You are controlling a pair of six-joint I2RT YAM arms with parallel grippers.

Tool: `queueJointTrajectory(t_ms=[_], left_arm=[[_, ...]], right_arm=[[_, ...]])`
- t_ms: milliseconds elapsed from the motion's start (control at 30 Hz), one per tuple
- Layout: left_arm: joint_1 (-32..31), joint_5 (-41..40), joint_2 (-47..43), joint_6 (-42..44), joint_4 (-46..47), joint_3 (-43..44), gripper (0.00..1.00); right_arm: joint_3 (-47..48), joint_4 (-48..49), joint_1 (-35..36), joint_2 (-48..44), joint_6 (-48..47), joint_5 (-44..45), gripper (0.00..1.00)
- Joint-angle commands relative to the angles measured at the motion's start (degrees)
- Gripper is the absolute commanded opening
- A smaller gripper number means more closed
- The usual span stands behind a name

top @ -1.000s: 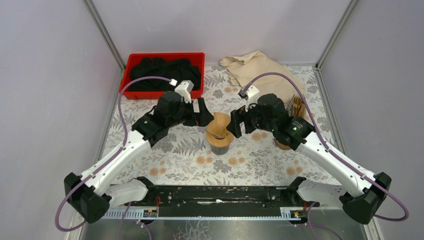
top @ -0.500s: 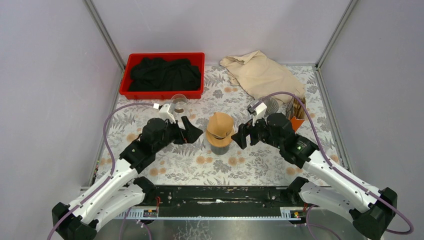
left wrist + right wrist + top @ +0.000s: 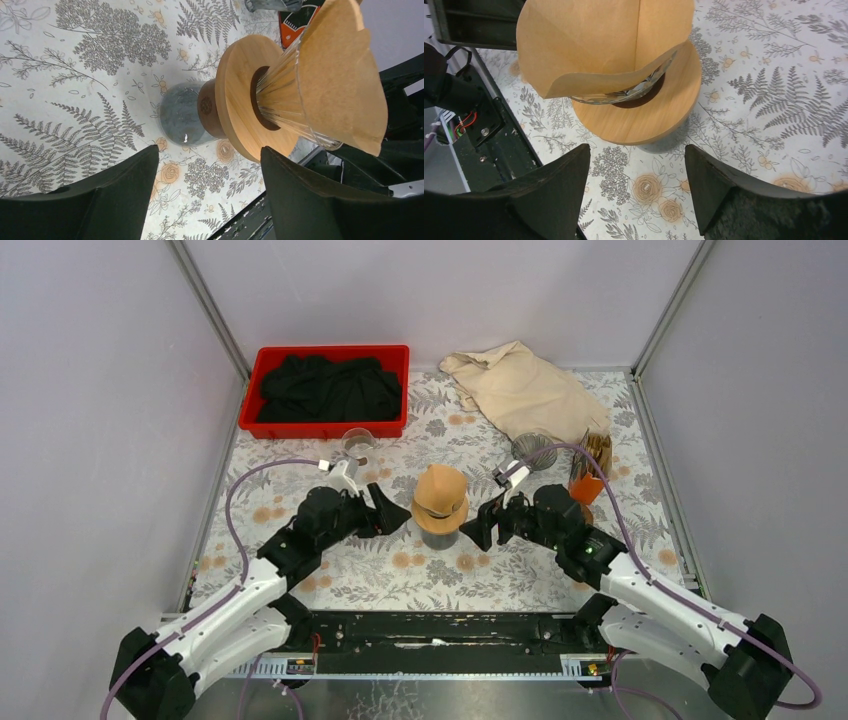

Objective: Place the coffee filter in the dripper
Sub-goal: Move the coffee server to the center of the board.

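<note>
Already the filter [image 3: 440,490] sat in the dripper [image 3: 235,90] at centre frame, its edge flaring above the glass. Left gripper [image 3: 393,512] and right gripper [image 3: 478,525] flanked it, both spread, holding nothing. Placement looked done, bar perhaps a final seating.

Tabletop [image 3: 440,575]: fern-and-flower print.
Far left: red bin [image 3: 300,428], a clear glass [image 3: 358,443] just before it.
Far right: beige cloth [image 3: 520,390], second glass [image 3: 535,450], orange pack [image 3: 590,480].
Centre: clear glass vessel carrying the dripper [image 3: 240,95].
</note>
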Motion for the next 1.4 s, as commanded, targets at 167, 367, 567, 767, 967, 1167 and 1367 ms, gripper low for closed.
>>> queueJointTrajectory(t_ms=[167, 367, 567, 767, 967, 1167, 1367], left_arm=[[0.3, 6.4, 4.9, -2.8, 13.2, -2.0, 0.64], [0.3, 8.4, 8.8, -4.4, 18.4, -2.5, 0.51], [0.3, 9.2, 12.6, -5.3, 22.4, -2.3, 0.45], [0.3, 7.5, 15.1, -5.7, 25.1, -2.0, 0.42], [0.4, 5.2, 16.9, -5.8, 25.6, -0.8, 0.41], [0.6, -0.2, 12.7, -3.6, 16.6, 0.2, 0.58], [0.9, -7.6, 5.4, 0.1, 3.5, 3.9, 0.75]], right_arm=[[-1.1, 9.9, -0.3, 4.3, 2.2, -5.1, 0.71], [-2.8, 12.4, -0.3, 4.7, 2.6, -3.6, 0.69], [-2.8, 14.5, -0.3, 6.3, 2.5, -3.2, 0.69], [-3.3, 18.0, -0.3, 8.2, 2.3, -2.3, 0.69], [-2.1, 20.0, -0.3, 11.2, 1.1, -1.6, 0.68], [-0.7, 14.4, -0.3, 8.1, 0.2, 0.7, 0.74], [4.1, 1.7, -0.3, 2.1, -2.1, 6.2, 0.81]])
